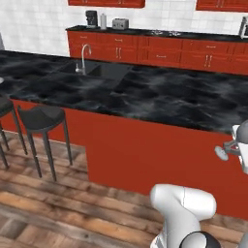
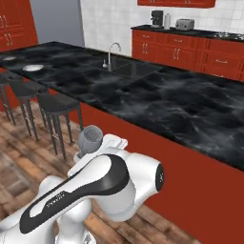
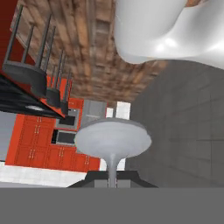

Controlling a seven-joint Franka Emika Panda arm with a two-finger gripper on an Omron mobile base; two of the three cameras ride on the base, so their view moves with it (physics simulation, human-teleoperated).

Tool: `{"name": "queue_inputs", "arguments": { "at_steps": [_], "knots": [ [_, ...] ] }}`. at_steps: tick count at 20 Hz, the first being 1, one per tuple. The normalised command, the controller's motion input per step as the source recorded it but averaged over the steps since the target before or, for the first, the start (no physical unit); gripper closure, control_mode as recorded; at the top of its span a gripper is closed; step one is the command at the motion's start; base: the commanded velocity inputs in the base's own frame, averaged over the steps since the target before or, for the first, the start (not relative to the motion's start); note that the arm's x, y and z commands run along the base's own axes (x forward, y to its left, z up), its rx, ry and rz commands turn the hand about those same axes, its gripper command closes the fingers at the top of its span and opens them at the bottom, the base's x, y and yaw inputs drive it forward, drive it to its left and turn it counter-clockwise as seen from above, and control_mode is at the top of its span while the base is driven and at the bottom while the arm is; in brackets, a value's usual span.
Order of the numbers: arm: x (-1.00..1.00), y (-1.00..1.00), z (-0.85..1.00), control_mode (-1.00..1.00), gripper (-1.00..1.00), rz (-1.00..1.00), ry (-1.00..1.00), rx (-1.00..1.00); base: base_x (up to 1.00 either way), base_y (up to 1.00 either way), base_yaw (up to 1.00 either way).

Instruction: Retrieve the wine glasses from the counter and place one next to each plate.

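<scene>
My gripper is shut on the stem of a clear wine glass, whose flat round foot fills the middle of the hand view. The same wine glass pokes up just above my white arm, in front of the island's red side. It also sticks out leftward from the gripper as the wine glass at the right edge. Two plates lie at the island's far left end, above the stools. The counter with red cabinets runs along the back wall. The second glass is out of view.
The black-topped island carries a sink and faucet. Dark stools stand on the wood floor along its left front. A coffee machine and a toaster sit on the back counter.
</scene>
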Motion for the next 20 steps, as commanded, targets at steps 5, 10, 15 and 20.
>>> {"name": "queue_inputs", "arguments": {
  "at_steps": [5, 10, 15, 20],
  "knots": [
    [0.00, 0.00, 0.00, 1.00, 1.00, 0.00, 0.00, 0.00, 0.50, 1.00, -0.25],
    [0.00, 0.00, 0.00, 1.00, 1.00, 0.00, 0.00, 0.00, 0.57, 1.00, -0.28],
    [0.00, 0.00, 0.00, 1.00, 1.00, 0.00, 0.00, 0.00, 0.52, 1.00, -0.29],
    [0.00, 0.00, 0.00, 1.00, 1.00, 0.00, 0.00, 0.00, 0.49, 1.00, -0.31]
  ]
}}
